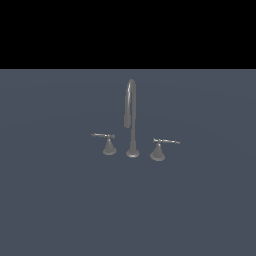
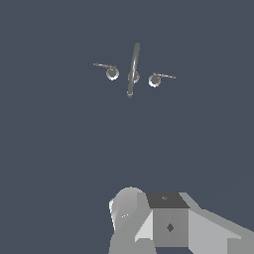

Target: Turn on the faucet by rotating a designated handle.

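The faucet point(image 1: 132, 120) is dull grey, with a tall gooseneck spout on a round base, standing on the flat blue-grey surface. The handle point(image 1: 108, 143), a thin rod on a narrow cone, stands on the exterior view's left of the spout, its rod pointing left. The wider-coned twin handle point(image 1: 158, 149) stands on the spout's right. The wrist view sees the faucet point(image 2: 133, 69) from above, with the handle point(image 2: 111, 72) and its twin point(image 2: 155, 79). Only grey blocky parts of my gripper point(image 2: 151, 221) show, far from the faucet. I cannot tell how its jaws stand. The exterior view does not show it.
The faucet set stands alone on a plain blue-grey surface point(image 1: 60, 200). A black band fills the upper part of the exterior view.
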`<state>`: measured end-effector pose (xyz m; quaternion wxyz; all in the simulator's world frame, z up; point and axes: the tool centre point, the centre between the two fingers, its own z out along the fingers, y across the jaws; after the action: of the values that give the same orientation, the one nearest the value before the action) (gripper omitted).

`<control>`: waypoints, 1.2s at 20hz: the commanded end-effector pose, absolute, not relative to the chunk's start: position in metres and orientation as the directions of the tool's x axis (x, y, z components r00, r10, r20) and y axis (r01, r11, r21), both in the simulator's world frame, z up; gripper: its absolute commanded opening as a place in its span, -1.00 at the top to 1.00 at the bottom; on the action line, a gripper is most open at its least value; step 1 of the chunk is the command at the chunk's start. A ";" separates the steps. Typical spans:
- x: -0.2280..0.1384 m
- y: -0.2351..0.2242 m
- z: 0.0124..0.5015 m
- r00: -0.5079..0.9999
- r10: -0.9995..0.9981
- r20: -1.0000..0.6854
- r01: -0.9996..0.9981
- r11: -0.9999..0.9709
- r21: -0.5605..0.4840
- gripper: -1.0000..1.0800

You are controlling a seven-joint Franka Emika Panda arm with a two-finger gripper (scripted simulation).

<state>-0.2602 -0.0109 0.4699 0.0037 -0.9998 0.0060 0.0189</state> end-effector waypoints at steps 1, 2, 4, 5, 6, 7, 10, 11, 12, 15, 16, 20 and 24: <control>-0.260 -0.011 0.470 0.999 -0.012 -0.038 -0.012 -1.000 -0.007 1.00; -0.260 -0.011 0.470 0.999 -0.011 -0.039 -0.011 -1.000 -0.007 1.00; -0.260 -0.008 0.468 0.999 -0.006 -0.046 -0.006 -1.000 -0.007 1.00; -0.260 -0.005 0.466 0.999 0.000 -0.052 -0.001 -1.000 -0.007 1.00; -0.259 -0.002 0.463 0.998 0.006 -0.061 0.006 -1.000 -0.006 1.00; -0.259 0.001 0.461 0.998 0.014 -0.069 0.013 -1.000 -0.005 1.00; -0.261 0.008 0.456 0.996 0.031 -0.086 0.031 -1.000 -0.003 1.00; -0.261 0.008 0.456 0.996 0.034 -0.088 0.034 -0.999 -0.002 1.00; -0.261 0.008 0.456 0.995 0.036 -0.089 0.036 -0.999 -0.001 1.00; -0.260 0.008 0.456 0.996 0.031 -0.086 0.030 -1.000 -0.003 1.00; -0.259 0.008 0.456 0.996 0.027 -0.086 0.027 -1.000 -0.004 1.00; -0.252 0.011 0.453 0.996 0.006 -0.087 0.005 -1.000 -0.015 1.00; -0.240 0.015 0.448 0.995 -0.033 -0.089 -0.036 -0.999 -0.032 1.00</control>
<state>-0.2444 0.0131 0.4503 0.0132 -0.9989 0.0094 0.0437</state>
